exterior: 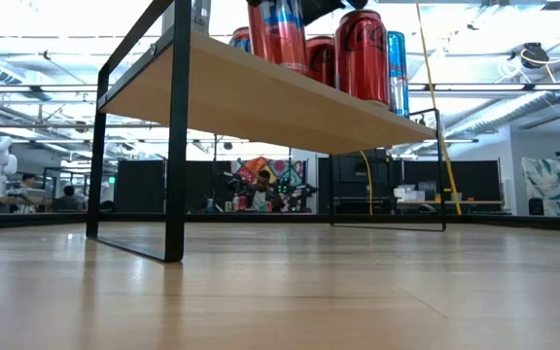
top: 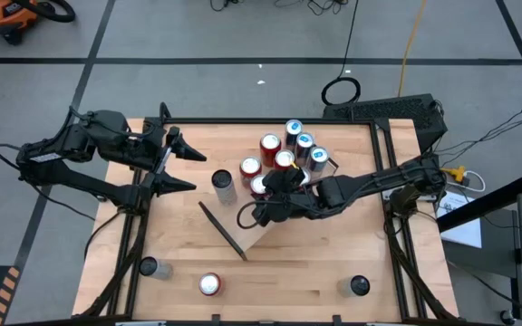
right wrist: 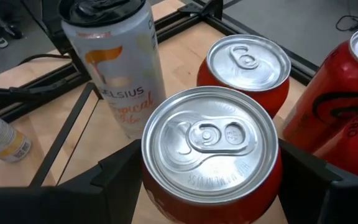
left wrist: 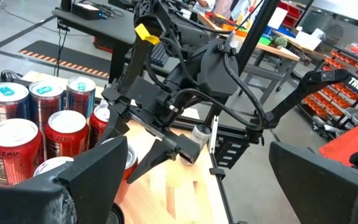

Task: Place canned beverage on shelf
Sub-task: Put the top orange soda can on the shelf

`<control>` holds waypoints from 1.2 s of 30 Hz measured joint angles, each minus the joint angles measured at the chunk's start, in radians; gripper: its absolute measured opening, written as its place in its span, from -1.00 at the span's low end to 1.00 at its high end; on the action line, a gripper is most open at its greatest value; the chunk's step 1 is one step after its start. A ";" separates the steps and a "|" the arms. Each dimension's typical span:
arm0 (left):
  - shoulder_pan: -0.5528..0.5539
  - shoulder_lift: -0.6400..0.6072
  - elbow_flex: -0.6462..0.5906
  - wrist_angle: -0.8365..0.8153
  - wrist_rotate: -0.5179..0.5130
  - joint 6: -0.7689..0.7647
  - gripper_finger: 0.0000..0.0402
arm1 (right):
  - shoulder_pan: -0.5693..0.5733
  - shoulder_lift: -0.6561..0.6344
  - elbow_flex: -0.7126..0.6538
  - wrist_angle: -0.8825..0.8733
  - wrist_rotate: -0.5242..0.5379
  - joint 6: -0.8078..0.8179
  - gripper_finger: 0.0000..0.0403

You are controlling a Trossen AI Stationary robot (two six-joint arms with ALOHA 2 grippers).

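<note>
Cans crowd the shelf: red cans and blue-top cans cluster on its far right part, touching or just beside each other. A tall white can stands just left of the cluster, near the held can. In the right wrist view another red can sits just beyond the held one, with more red cans close at the side. So it's tight all around.

Loose on the table: a pale dark-top can near left, a red-top can near centre, a pale dark-top can near right.

The table is light wood with a black frame. The shelf is a light board on black brackets; the low view shows it raised, with red cans on top. The floor is grey with cables. Behind it is an open workshop with desks, and a person is seated far off.

The right gripper is over the shelf at the near edge of the cluster, fingers clasped on either side of a red can, which stands upright with its silver top showing. I can't tell if it rests on the board or hangs just above.

The left gripper is at the table's far left, fingers spread wide, holding nothing, well apart from the cans.
</note>
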State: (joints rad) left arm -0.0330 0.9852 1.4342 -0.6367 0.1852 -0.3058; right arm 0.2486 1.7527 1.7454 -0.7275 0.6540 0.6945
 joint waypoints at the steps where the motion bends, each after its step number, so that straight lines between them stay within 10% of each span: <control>1: 0.000 0.000 0.000 -0.001 0.000 0.000 0.96 | -0.001 0.000 0.000 0.002 0.000 0.000 0.34; 36: 0.000 0.000 0.000 -0.001 0.000 0.007 0.96 | -0.001 -0.002 -0.061 0.088 0.001 0.031 0.40</control>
State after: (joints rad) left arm -0.0332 0.9852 1.4342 -0.6379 0.1848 -0.2989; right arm 0.2478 1.7512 1.6840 -0.6392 0.6548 0.7250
